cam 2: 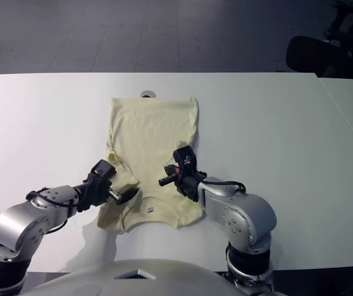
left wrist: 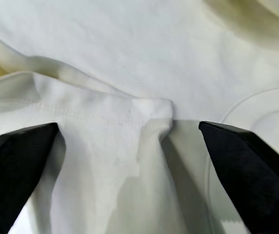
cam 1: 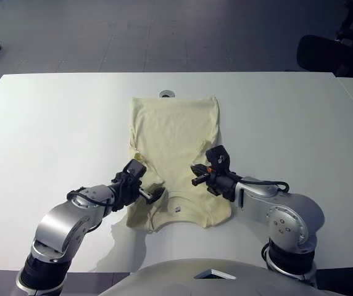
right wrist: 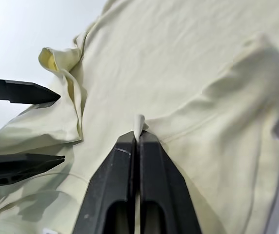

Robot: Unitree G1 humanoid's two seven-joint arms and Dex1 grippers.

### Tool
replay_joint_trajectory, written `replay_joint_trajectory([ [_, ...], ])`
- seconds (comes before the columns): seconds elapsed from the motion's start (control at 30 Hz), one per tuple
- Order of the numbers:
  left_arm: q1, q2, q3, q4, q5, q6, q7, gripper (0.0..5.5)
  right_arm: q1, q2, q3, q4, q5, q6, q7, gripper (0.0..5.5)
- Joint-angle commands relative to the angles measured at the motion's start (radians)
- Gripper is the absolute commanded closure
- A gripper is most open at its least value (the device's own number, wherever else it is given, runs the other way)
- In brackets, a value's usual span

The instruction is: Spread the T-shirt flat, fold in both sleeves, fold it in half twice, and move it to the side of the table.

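Observation:
A pale yellow T-shirt (cam 1: 173, 132) lies lengthwise on the white table (cam 1: 53, 123), its collar end near me and both sleeves turned in over the body. My left gripper (cam 1: 153, 192) is open at the shirt's near left side, its fingers (left wrist: 17, 161) either side of a folded sleeve corner (left wrist: 149, 109). My right gripper (cam 1: 196, 176) is over the near right part of the shirt. In the right wrist view that gripper (right wrist: 138, 139) is shut on a small pinch of the sleeve's hem. The left gripper (right wrist: 59, 126) shows there too, farther off.
A small round grey disc (cam 1: 166, 94) sits on the table at the shirt's far edge. Wide bare tabletop lies left and right of the shirt. A dark chair (cam 1: 331, 52) stands beyond the table's far right corner.

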Motion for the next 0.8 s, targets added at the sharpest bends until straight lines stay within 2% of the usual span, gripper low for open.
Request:
replay_joint_trajectory([
  [0.03,-0.005,0.008,-0.008,0.011,0.007,0.008,-0.006,0.1,0.008,-0.008,0.025,0.015,-0.006,-0.015,0.011,5.15],
  [0.2,-0.006,0.005,-0.012,0.01,0.007,0.009,-0.005,0.1,0.0,-0.001,0.038,0.034,0.005,-0.051,0.046,4.33],
  [0.37,-0.033,-0.007,0.009,-0.014,-0.022,0.03,-0.013,0.1,-0.042,0.037,-0.114,0.006,0.077,-0.02,0.112,3.57],
  [0.47,-0.086,-0.041,0.077,-0.073,-0.089,0.083,-0.021,0.1,-0.097,-0.095,-0.224,-0.02,0.081,-0.052,0.162,3.04],
  [0.57,-0.19,-0.056,0.204,-0.126,-0.186,0.163,-0.039,0.1,-0.12,-0.325,-0.318,-0.005,0.045,-0.147,0.241,2.56],
  [0.63,-0.273,-0.03,0.292,-0.119,-0.244,0.192,-0.064,0.1,-0.087,-0.479,-0.337,0.025,0.001,-0.235,0.302,2.26],
  [0.73,-0.3,0.117,0.337,-0.088,-0.216,0.139,-0.126,0.1,0.035,-0.658,-0.31,0.012,-0.049,-0.382,0.42,1.81],
  [0.8,-0.18,0.263,0.308,-0.055,-0.081,-0.048,-0.198,0.1,0.165,-0.78,-0.262,-0.032,-0.116,-0.544,0.521,1.47],
])
